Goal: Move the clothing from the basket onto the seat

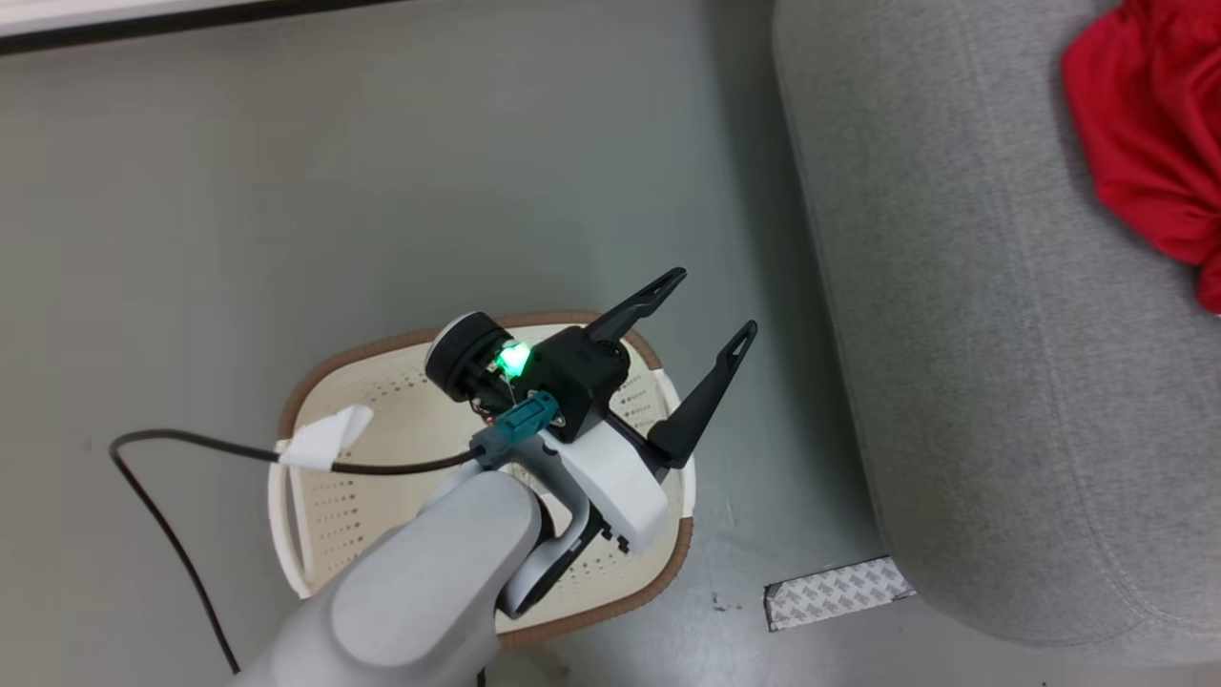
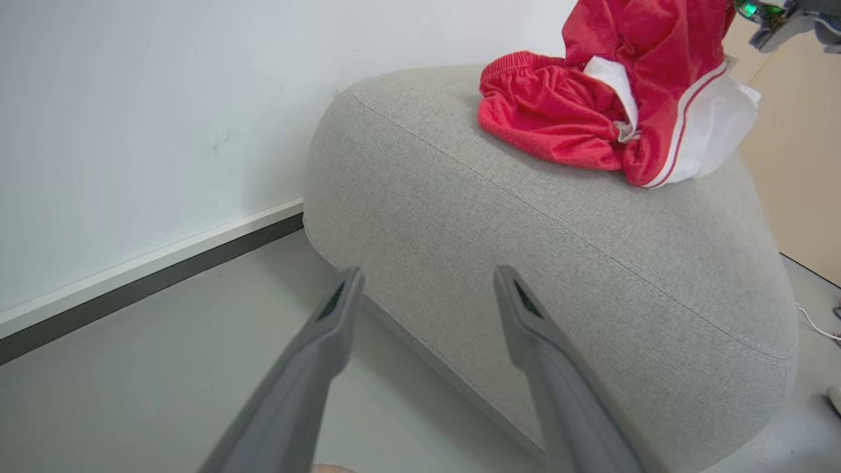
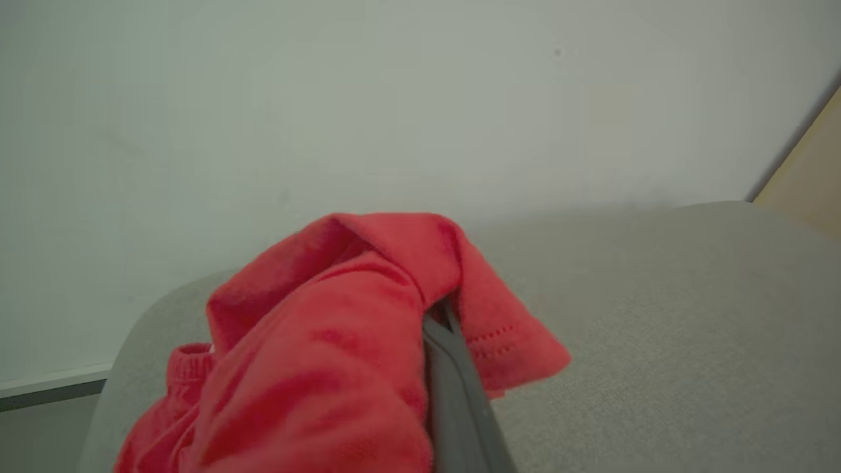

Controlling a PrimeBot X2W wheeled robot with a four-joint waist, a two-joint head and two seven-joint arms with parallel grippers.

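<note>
The right gripper [image 3: 445,318] clenches a raised fold of the clothing [image 2: 558,112] over the top of the seat [image 1: 954,334], its dark fingers buried in red cloth. The left gripper [image 1: 713,303] hangs released and holds nothing, fingers spread wide above the basket [image 1: 334,515], which stands on the floor [image 1: 286,191] just beside the seat's rounded end.

All the clothing in view is at the seat. One red piece with an elastic waistband lies bunched on its top surface. A second, with a white panel and thin white stripes, touches the first and rises toward the closed claw.

The fabric looks light, limp and smooth. It would likely sag and trail from any single pinch, and a thin edge could slip free. A thick fold or the gathered waistband seems the surest place to take hold.

By count there are two garments, as far as the folds allow, one basket, one seat and two grippers. No red cloth shows in the visible part of the basket, though the left arm hides some of it. A patch of tape [image 1: 835,592] lies on the floor at the seat's near corner.
</note>
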